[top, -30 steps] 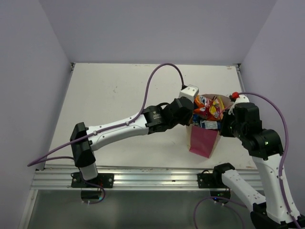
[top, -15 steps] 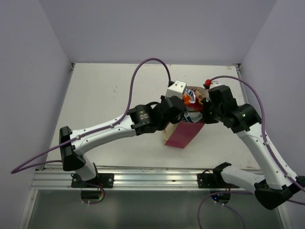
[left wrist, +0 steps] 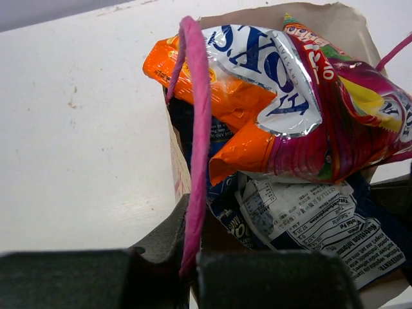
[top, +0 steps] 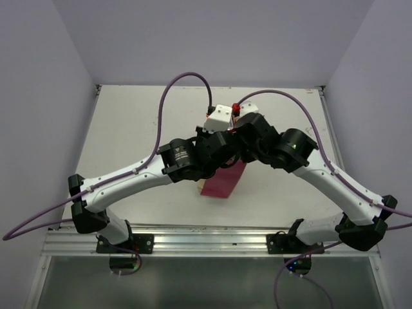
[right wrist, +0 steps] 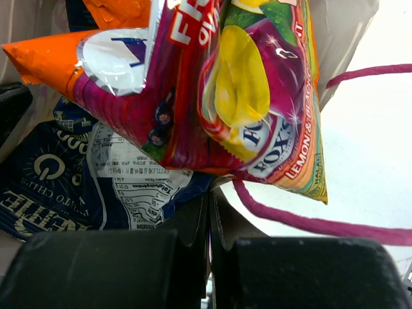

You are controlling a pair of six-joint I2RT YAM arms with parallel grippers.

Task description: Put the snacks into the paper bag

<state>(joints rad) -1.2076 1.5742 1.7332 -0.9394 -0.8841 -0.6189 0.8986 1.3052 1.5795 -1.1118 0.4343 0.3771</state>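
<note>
White table [top: 129, 129] under deep pink paper gift bag [top: 219, 183]. Left gripper [left wrist: 193, 257] clamped on bag's pink cord handle [left wrist: 196, 129]; right gripper [right wrist: 209, 222] closed at rim. Hold upright: crinkly foil snack packets [left wrist: 290, 116] overflow.

Snacks [left wrist: 277, 122] choke the paper bag [top: 220, 185] mouth — left arm [top: 141, 177] and right arm [top: 328, 180] hem it in, open table [top: 135, 122] beyond.
</note>
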